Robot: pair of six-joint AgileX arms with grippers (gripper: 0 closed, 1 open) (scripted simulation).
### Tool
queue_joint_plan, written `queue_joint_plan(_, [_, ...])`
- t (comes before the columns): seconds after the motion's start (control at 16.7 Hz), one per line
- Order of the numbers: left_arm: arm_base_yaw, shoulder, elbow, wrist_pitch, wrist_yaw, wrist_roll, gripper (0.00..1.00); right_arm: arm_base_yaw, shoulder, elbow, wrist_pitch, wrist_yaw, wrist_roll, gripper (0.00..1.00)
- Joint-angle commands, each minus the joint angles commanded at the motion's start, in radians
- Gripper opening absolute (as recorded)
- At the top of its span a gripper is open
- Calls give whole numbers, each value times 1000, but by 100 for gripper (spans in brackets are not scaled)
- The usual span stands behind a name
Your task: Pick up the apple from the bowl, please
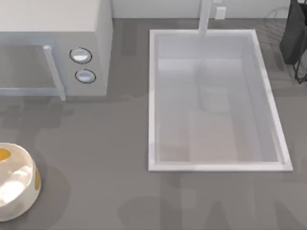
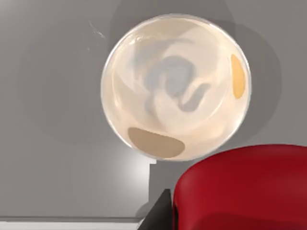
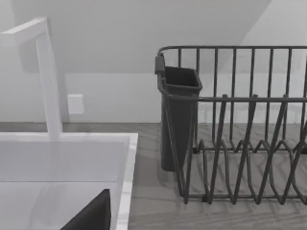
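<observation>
The cream-white bowl (image 1: 29, 188) with yellow-orange spots stands on the counter at the left edge of the top view, near the front. In the left wrist view the bowl (image 2: 175, 86) lies straight below, its pale glossy inside bare. The deep red apple (image 2: 240, 187) looms close to that camera, above and beside the bowl's rim, off the counter. My left gripper (image 2: 240, 213) is shut on the apple, with one dark fingertip (image 2: 159, 213) showing beside the fruit. A dark part of my right gripper (image 3: 93, 215) hangs over the sink's corner near the dish rack.
A microwave (image 1: 53, 48) stands at the back left. The white sink (image 1: 152, 96) with its faucet (image 1: 205, 17) takes the middle and right. A dark wire dish rack (image 3: 240, 129) with a utensil cup (image 3: 178, 115) sits at the back right (image 1: 295, 33).
</observation>
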Motion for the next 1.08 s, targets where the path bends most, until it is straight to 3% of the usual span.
queue_joint_plan(0.36, [-31,42,24,15,-1,-32,0,0,0,0,0,0,0,100])
queue_joint_plan(0.9, [-386,531,247,187,-5,-365,0,0,0,0,0,0,0,100])
queue_joint_plan(1.08, [-437,585,275,218,-6,-414,0,0,0,0,0,0,0,100])
